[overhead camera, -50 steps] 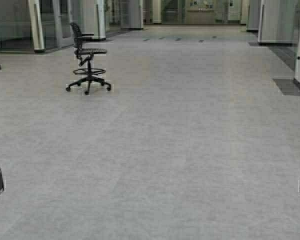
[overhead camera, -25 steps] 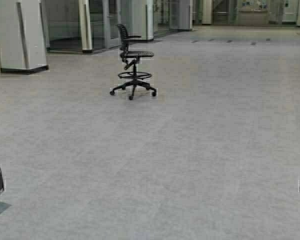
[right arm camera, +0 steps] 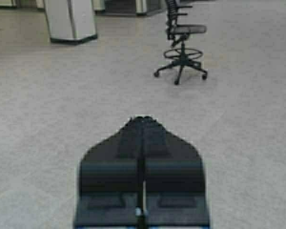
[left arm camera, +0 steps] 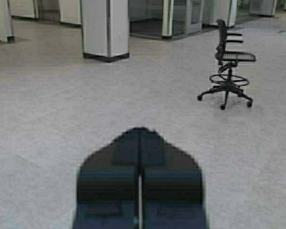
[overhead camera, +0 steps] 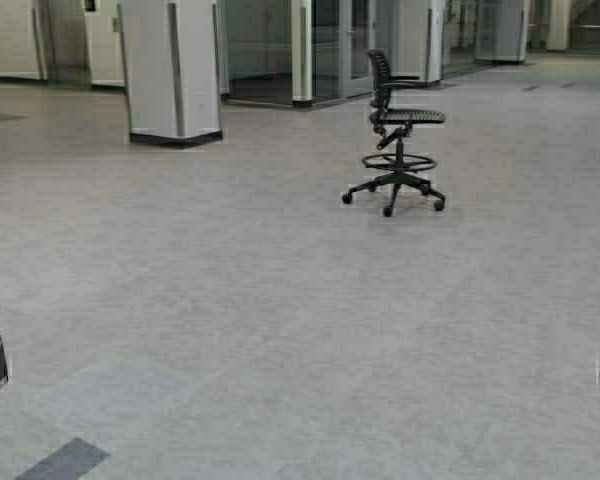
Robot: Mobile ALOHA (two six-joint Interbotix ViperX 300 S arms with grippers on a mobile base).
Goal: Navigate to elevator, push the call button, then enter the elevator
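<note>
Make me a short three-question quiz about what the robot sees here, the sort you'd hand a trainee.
1. True or false: the black office chair stands left of the white-clad pillar in the high view.
2. How do the fingers of the left gripper and the right gripper stand in the wrist views: A) wide apart, B) closed together, C) clamped on a cup?
3. Fill in: the elevator's metal door shows far off at the upper left of the high view, with a small dark ______ beside it.

Key
1. False: the chair is right of the pillar.
2. B, both closed and holding nothing.
3. panel.
</note>
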